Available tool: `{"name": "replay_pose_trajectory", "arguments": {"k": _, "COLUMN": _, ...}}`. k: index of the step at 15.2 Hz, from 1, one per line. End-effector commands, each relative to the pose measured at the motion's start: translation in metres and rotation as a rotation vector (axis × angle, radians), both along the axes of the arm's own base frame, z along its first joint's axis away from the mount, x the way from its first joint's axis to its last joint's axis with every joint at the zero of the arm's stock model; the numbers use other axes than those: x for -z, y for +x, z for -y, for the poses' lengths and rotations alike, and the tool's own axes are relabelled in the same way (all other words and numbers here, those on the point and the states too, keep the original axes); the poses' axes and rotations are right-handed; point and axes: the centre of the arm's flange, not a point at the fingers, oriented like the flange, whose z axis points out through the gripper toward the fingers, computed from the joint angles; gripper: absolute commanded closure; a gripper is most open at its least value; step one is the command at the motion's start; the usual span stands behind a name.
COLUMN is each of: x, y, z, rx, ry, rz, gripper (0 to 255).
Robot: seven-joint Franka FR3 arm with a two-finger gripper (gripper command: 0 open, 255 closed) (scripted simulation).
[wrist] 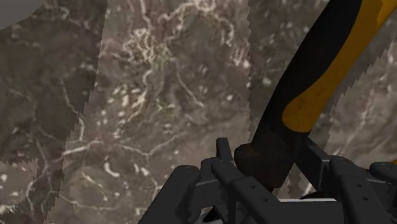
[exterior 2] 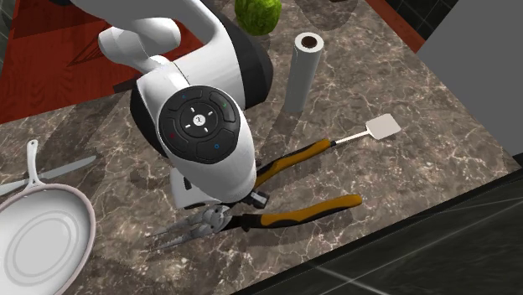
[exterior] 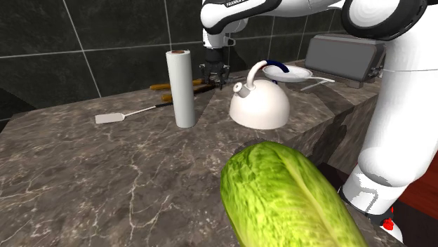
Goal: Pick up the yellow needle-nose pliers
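The needle-nose pliers (exterior 2: 302, 211) lie on the dark marble counter (exterior 2: 402, 180), with orange-yellow and black handles spread and grey jaws toward the second exterior view's left. In the shoulder view the handles (exterior: 163, 87) stick out behind the paper roll. My black gripper (exterior: 214, 78) is down low over the pliers' pivot end. In the wrist view the gripper (wrist: 270, 167) is open, with one black-and-yellow handle (wrist: 312, 102) reaching in toward its fingers.
A white paper towel roll (exterior: 184, 88) stands just beside the pliers, with a white spatula (exterior: 116, 117) past it. A white kettle (exterior: 260, 102) and a grey toaster (exterior: 344, 59) stand nearby. A lettuce (exterior: 288, 196) looms close. A white pan (exterior 2: 42, 243) lies beyond the jaws.
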Motion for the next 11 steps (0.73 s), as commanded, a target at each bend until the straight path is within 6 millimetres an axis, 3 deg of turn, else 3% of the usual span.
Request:
{"name": "replay_pose_trajectory", "arguments": {"k": 1, "x": -0.01, "y": 0.0, "z": 0.0, "rx": 0.0, "ry": 0.0, "rz": -0.001, "gripper": 255}}
{"name": "replay_pose_trajectory", "arguments": {"k": 11, "x": -0.063, "y": 0.0, "z": 0.0, "rx": 0.0, "ry": 0.0, "rz": -0.001, "gripper": 255}}
